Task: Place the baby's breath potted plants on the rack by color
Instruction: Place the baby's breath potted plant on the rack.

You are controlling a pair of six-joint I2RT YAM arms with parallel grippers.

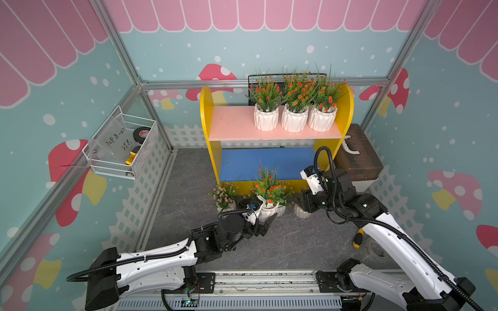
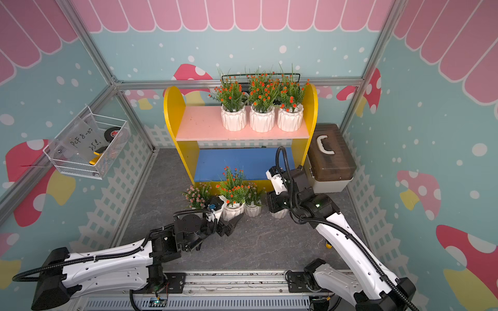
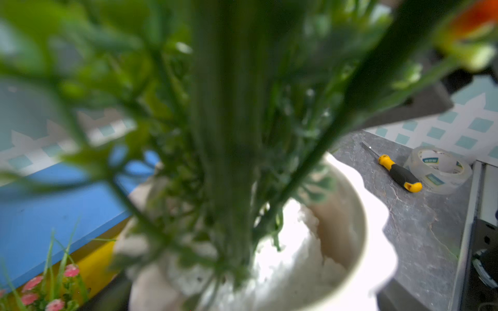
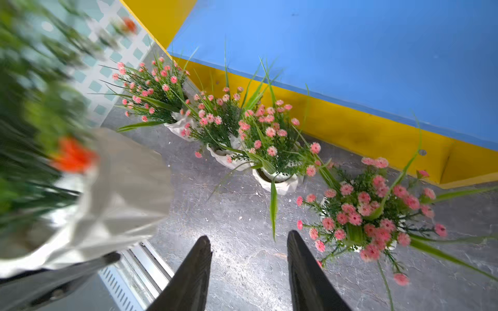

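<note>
Low at centre in a top view, the left gripper appears to clasp the fourth orange-flowered plant by its pot, just in front of the rack; its wrist view is too blurred to be sure. Lift it upright, clear the front edge of the pink board, and set it left of the three orange plants. The right gripper hangs empty, fingers parted, over the floor beside four pink plants.
</note>
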